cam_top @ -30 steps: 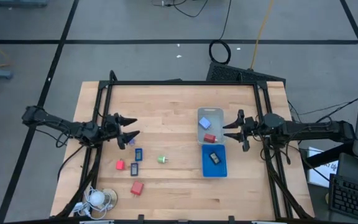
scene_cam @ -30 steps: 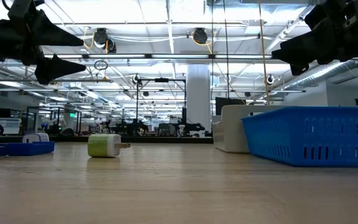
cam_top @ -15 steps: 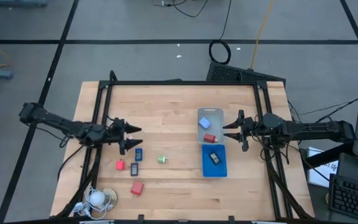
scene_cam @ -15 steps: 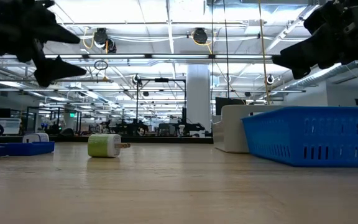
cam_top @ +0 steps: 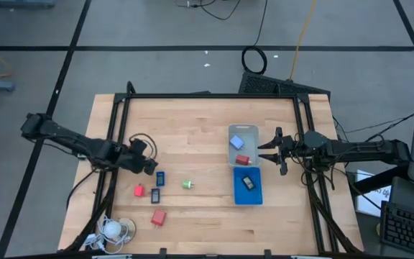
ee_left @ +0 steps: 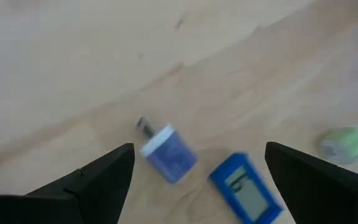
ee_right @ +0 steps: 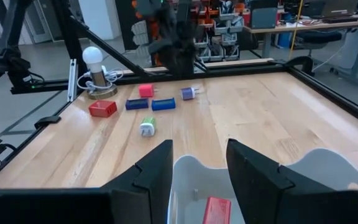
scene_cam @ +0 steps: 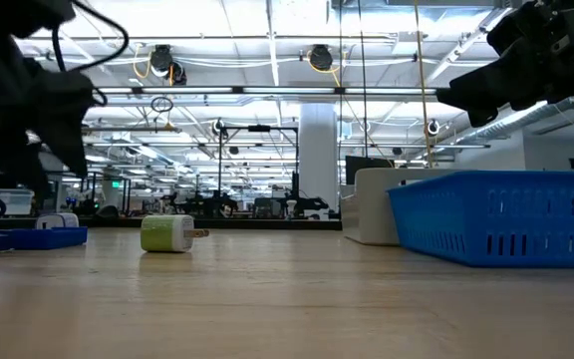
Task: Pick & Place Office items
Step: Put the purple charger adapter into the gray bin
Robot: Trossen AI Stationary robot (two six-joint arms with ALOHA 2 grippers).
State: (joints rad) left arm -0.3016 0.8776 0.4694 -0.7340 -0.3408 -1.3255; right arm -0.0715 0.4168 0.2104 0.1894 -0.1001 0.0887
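Table (cam_top: 207, 122): left tool (cam_top: 146, 167) hides purple block (ee_left: 169, 154).

The high view looks straight down on the whole pale wooden table (cam_top: 200, 129), centred in the frame. The low view sits at tabletop height, facing level across it, with the small green block (scene_cam: 167, 232) left of centre. The left wrist view looks down closely on that block (ee_left: 348, 141), which the right wrist view shows farther off (ee_right: 148, 127).
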